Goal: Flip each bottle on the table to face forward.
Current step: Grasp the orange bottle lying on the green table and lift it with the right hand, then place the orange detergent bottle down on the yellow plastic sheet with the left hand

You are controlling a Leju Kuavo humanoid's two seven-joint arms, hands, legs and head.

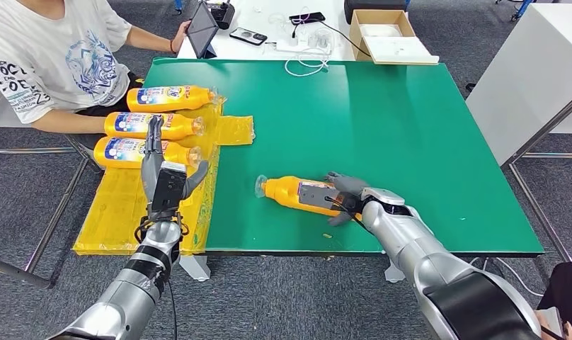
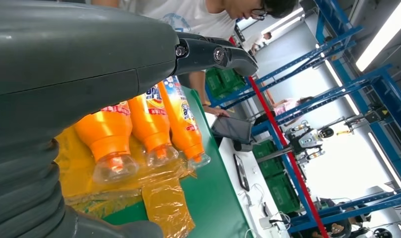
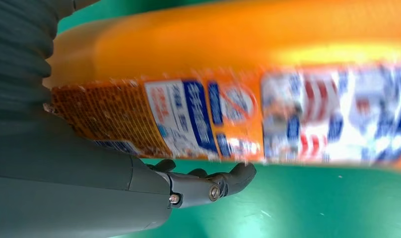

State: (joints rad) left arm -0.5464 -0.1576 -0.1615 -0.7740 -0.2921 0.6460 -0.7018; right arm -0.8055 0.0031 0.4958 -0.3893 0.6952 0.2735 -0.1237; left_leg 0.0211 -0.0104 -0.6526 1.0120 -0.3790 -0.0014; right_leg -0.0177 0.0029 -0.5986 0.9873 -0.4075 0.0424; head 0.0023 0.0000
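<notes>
1. Three orange bottles (image 1: 156, 124) lying side by side on yellow plastic sheet (image 1: 127, 212) at left edge of green table (image 1: 410, 127); colourful front labels up, caps toward table centre. Judged done.
2. Fourth bottle (image 1: 287, 191) alone on bare green, well right of the sheet, near front edge of table, cap toward the sheet. Right hand still on it, so judged not yet flipped.
3. Right hand (image 1: 345, 198) at base end of fourth bottle, fingers wrapped over it, thumb above in wrist view: holding bottle, mid-turn by the look.
4. Left hand (image 1: 163, 166) above near end of sheet, beside nearest bottle of the three, fingers extended and apart, nothing held.
5. Remaining: finish turning fourth bottle label-up.
6. Person (image 1: 49, 64) seated beyond the sheet, forearm next to the three.
</notes>
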